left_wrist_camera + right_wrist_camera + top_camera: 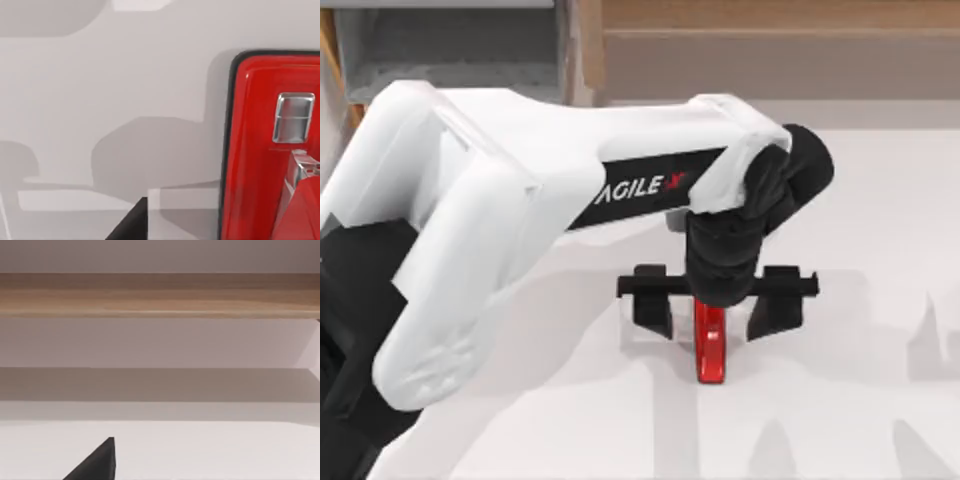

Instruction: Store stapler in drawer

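A small glossy red stapler (710, 345) lies flat on the white surface (880, 200), its long axis pointing toward the drawer. The left hand (711, 312) hangs directly over the stapler's far half, its two black fingers (653, 300) spread wide — one on each side of the stapler, neither touching it. The left wrist view shows the stapler's (260, 150) red top from close above, with a silver metal plate set into it. Well beyond the stapler, at the surface's far left corner, stands the drawer (450, 50) — grey inside, with a light tan wooden panel. The right hand's finger state cannot be told.
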Robot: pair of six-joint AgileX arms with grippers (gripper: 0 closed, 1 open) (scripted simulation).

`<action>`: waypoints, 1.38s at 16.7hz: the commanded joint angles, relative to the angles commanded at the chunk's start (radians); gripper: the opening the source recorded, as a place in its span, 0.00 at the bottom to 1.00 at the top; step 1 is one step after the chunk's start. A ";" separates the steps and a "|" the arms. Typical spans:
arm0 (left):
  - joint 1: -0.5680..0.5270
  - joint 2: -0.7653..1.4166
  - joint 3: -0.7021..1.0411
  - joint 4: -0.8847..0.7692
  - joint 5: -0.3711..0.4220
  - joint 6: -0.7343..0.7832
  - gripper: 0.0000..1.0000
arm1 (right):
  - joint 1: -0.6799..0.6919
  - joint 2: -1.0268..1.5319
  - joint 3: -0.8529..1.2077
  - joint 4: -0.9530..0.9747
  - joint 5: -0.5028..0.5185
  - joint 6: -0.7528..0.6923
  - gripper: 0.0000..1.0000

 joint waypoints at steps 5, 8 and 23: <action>0.000 0.000 0.000 0.000 0.000 0.000 0.25 | 0.000 0.000 0.000 0.000 0.000 0.000 1.00; 0.000 0.000 0.000 0.000 0.000 0.000 0.02 | 0.000 0.000 0.000 0.000 0.000 0.000 1.00; 0.000 -0.028 0.064 -0.094 0.000 0.000 0.00 | 0.000 0.000 0.000 0.000 0.000 0.000 1.00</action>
